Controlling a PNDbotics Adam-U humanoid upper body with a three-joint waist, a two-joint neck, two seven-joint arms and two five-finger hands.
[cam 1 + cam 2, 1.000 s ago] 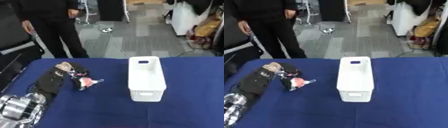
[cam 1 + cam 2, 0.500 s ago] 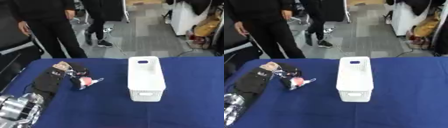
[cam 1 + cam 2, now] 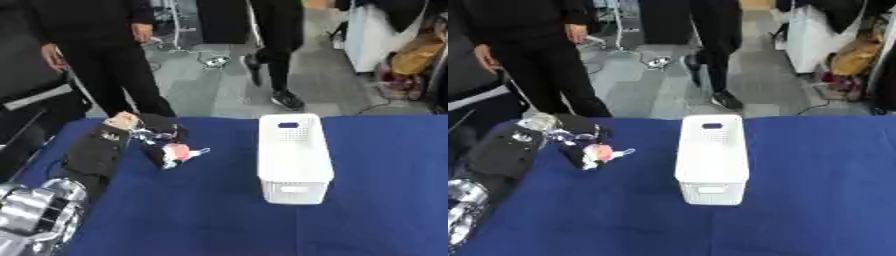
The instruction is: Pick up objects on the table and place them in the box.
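On the left side of the blue table (image 3: 201,220), we are curling our left hand (image 3: 156,141) round a small pink object (image 3: 179,151), and it is sitting in our fingers well apart from the white box (image 3: 293,155). We are judging the risk to be a drop on the way across, since the object is poking out past the fingers; our right hand is showing nowhere
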